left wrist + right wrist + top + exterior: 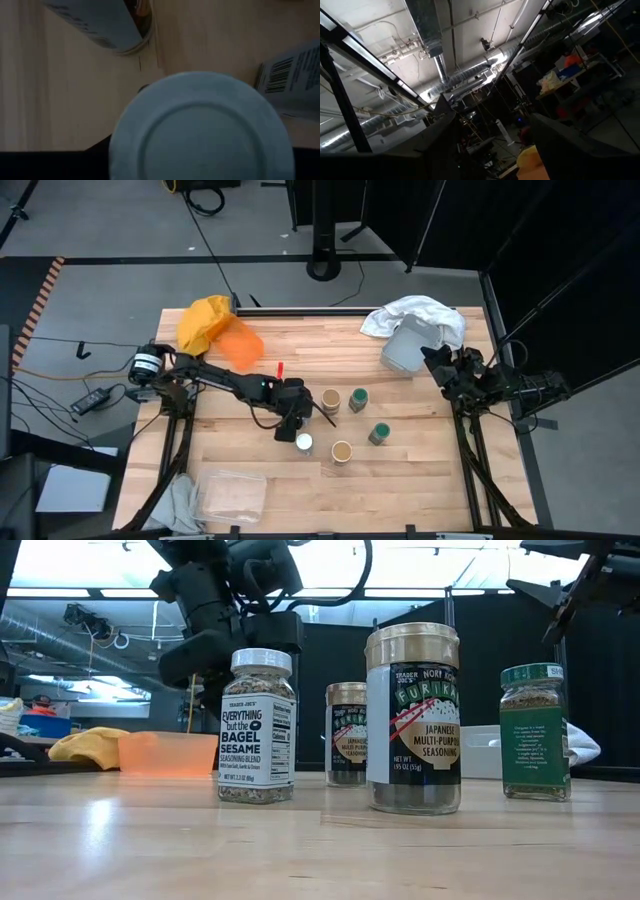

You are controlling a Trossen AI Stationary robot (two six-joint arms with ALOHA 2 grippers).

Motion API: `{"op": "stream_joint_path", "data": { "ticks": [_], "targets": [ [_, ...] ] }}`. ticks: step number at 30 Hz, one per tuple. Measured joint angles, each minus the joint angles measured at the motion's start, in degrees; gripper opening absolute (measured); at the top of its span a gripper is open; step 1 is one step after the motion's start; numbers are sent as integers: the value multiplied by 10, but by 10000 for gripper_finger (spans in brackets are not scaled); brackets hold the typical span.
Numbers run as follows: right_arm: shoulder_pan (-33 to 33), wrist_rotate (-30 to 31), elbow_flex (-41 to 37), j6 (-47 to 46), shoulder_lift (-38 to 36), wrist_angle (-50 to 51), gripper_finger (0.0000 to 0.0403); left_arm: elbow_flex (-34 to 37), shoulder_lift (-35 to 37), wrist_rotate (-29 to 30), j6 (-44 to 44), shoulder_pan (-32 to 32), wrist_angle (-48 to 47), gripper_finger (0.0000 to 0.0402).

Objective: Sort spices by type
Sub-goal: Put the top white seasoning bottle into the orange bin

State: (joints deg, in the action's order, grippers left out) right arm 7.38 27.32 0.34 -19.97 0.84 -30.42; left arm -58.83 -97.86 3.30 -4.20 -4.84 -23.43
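Observation:
Six spice jars stand upright on the wooden table (430, 470). Two have tan lids (330, 400) (342, 451), two have green lids (358, 400) (379, 433), and two have white lids (304, 443). A second white-lidded jar shows in the left wrist view. My left gripper (291, 420) is closed on this second jar. That jar's lid fills the left wrist view (200, 130), and in the low view the other white-lidded jar (257, 725) stands on the table. My right gripper (495, 150) is open and empty, pointing up at the table's right edge (445, 368).
An orange tray (240, 345) and a yellow cloth (205, 320) lie at the far left. A grey tray (403, 352) against a white cloth (415, 315) is at the far right. A clear tray (232, 493) sits near the front left. A small red thing (281, 368) lies behind the jars.

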Motion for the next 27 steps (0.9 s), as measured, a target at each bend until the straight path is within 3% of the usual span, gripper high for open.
{"op": "stream_joint_path", "data": {
  "ticks": [6, 12, 22, 27],
  "targets": [
    [0, 1, 0, 0, 0, 10, 261, -1, 16, 0, 48, 8, -24, 177],
    [0, 1, 0, 0, 0, 10, 261, -7, 90, 24, 145, 57, -68, 177],
    [0, 1, 0, 0, 0, 21, 261, -6, 246, 251, 370, 191, -268, 177],
    [0, 4, 0, 0, 0, 24, 261, 11, 295, 271, 437, 276, -322, 177]
  ]
}}
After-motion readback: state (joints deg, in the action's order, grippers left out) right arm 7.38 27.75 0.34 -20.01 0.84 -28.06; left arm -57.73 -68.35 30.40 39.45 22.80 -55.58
